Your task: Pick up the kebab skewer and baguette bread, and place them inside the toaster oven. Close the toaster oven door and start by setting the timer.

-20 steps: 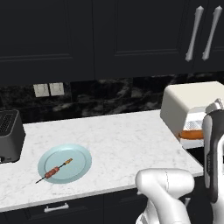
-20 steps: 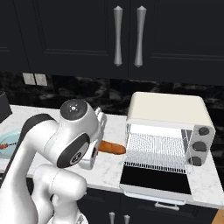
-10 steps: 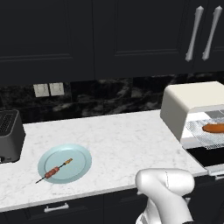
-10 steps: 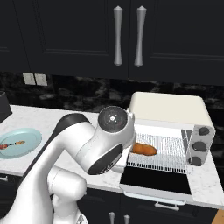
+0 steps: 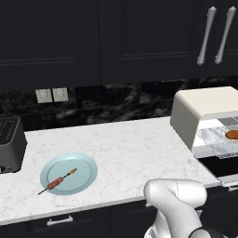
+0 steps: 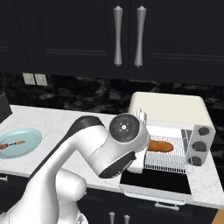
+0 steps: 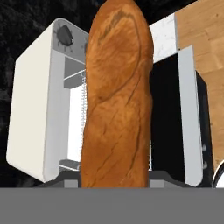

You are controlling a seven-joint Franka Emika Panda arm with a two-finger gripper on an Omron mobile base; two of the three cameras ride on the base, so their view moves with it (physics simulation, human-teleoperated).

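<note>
My gripper (image 7: 114, 178) is shut on the baguette bread (image 7: 117, 96), a long orange-brown roll that stands up the middle of the hand view. From the right base view the baguette bread (image 6: 160, 146) lies just over the wire rack inside the cream-white toaster oven (image 6: 168, 107), with the hand hidden behind my wrist. Its end (image 5: 232, 135) shows in the oven mouth of the toaster oven (image 5: 204, 104). The toaster oven door (image 6: 155, 183) hangs open and flat. The kebab skewer (image 5: 58, 181) lies on a pale blue plate (image 5: 86, 169) at the left.
A black slot toaster (image 5: 9, 148) stands at the counter's far left. Three knobs (image 6: 199, 146) line the oven's right side. Dark wall cabinets with long handles (image 6: 129, 37) hang above. The open door juts past the counter's front edge.
The arm has swung right and carried the baguette from in front of the oven into its mouth over the rack. The skewer and plate have not moved.
</note>
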